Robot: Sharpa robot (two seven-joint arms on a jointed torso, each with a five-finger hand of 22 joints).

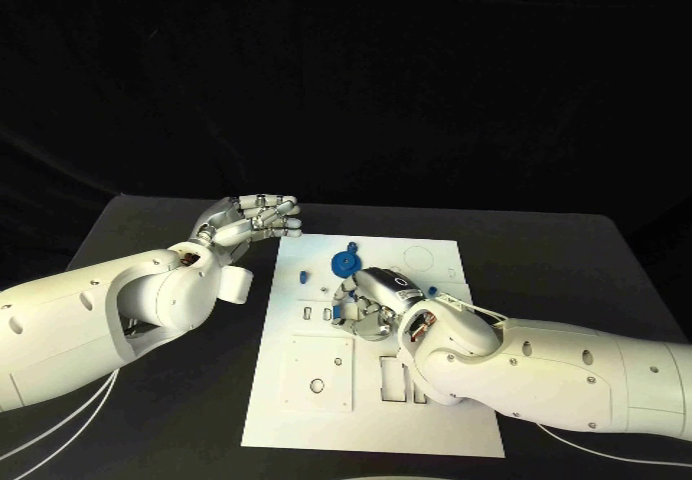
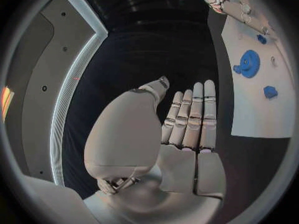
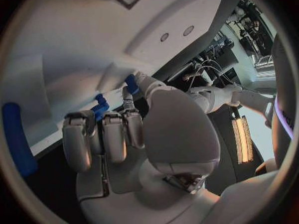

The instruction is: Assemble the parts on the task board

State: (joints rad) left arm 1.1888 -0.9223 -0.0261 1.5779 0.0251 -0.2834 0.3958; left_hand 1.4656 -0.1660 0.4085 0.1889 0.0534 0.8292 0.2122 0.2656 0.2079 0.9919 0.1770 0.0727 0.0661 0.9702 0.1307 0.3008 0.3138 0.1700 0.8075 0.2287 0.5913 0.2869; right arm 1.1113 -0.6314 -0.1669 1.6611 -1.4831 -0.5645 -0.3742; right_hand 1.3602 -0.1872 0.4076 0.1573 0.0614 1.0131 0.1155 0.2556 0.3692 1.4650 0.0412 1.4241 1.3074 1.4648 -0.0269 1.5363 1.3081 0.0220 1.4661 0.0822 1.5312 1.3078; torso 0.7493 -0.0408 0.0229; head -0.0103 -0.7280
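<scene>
I'm pinching a small, stiff, light-looking blue part [image 3: 99, 107] at its end with my right hand [image 1: 378, 300] over the task board [image 1: 368, 415], left hand [image 1: 257, 222] hovering empty, fingers straight.

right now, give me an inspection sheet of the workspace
surface: black table, bare where visible
job's things: white task board mid-table; round blue gear-like part on its far half; small blue part beside it
clutter: nothing seen
hands: left hand off the board's far left corner, fingers straight and together, holding nothing; right hand down on the board, fingertips at small blue pieces, grip unclear
cables: white cables under the left arm
surroundings: dark
</scene>
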